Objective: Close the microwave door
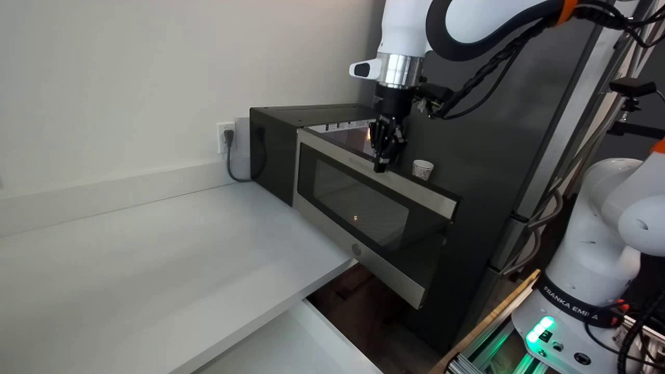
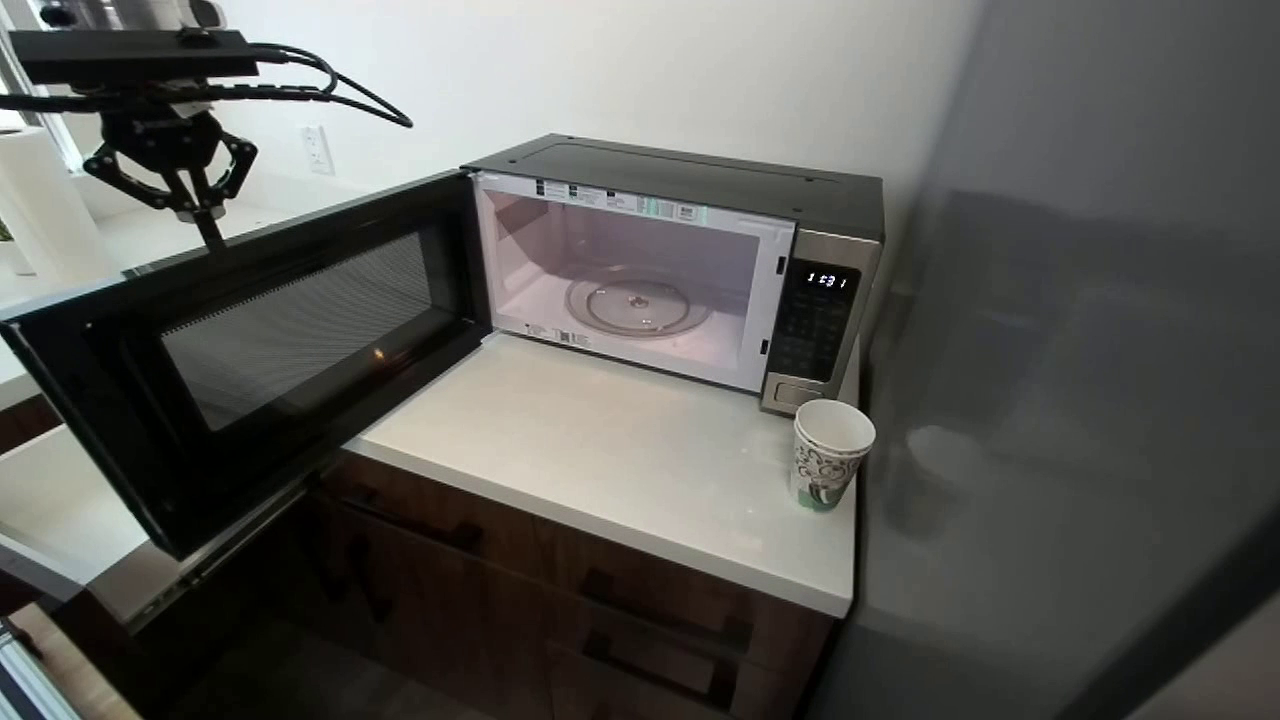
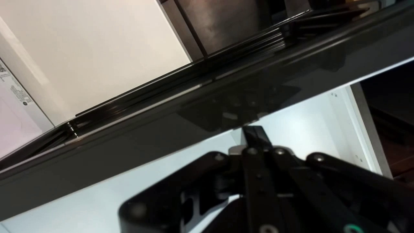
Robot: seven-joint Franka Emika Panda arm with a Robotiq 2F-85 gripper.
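The gripper (image 3: pixel 256 137) points down with its jaws pressed together, nothing visible between them, its tips dipping a little below the top edge of the microwave door (image 1: pixel 363 210) on the outer side, roughly midway along; whether they touch it I cannot tell. That door stands swung wide from the microwave (image 2: pixel 680 175), its free end out past the counter (image 2: pixel 600 430), so the step in hand looks to be a push from outside. A closed pair of fingers makes a sound prod — but set it somewhat lower and nearer the free end, where the door should turn with less effort and the tips are less likely to ride over the top. Follow the hinge's arc rather than a straight line, or they may skid along the frame. Farther on, what look like nested paper cups (image 2: pixel 828 460) stand on the counter in front of the control panel (image 2: pixel 818 325); give them room. Beyond, inside the microwave, lies its glass turntable (image 2: pixel 637 302) — finish slowly and firmly, until the door sits flush.
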